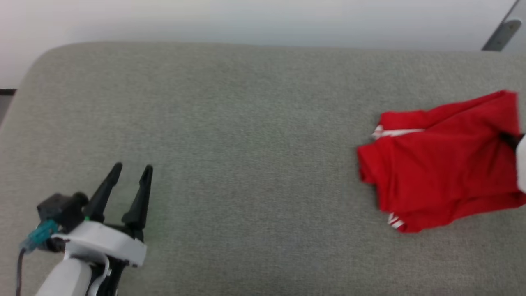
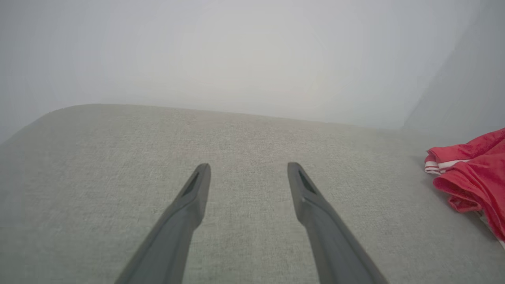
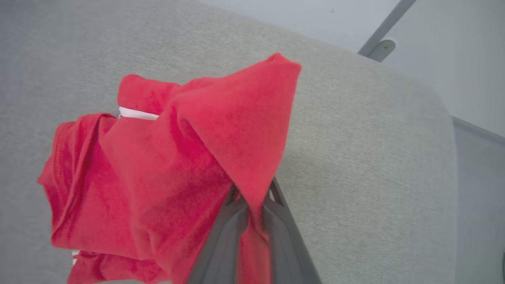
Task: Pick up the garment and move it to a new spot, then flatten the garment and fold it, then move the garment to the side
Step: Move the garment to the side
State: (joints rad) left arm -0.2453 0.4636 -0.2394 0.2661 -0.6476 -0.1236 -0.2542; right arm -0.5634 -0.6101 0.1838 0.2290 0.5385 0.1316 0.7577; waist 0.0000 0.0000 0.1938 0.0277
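Observation:
The garment [image 1: 439, 164] is a bunched red shirt with white striped trim, lying at the right side of the grey cushion. In the right wrist view the garment [image 3: 189, 165] drapes over my right gripper [image 3: 254, 193], whose two dark fingers are shut on a fold of the red cloth. In the head view the right gripper [image 1: 513, 142] shows as a dark tip and pale forearm at the right edge, against the garment. My left gripper [image 1: 131, 170] is open in the air at the lower left, far from the garment, with nothing between its fingers [image 2: 197, 189]. The garment's edge [image 2: 473, 177] shows at the right of the left wrist view.
The grey fabric cushion [image 1: 246, 144] spans the scene, its far edge meeting a pale wall. A grey metal bar [image 1: 503, 31] slants at the top right corner. The cushion's rounded left corner [image 1: 37, 61] drops off to the floor.

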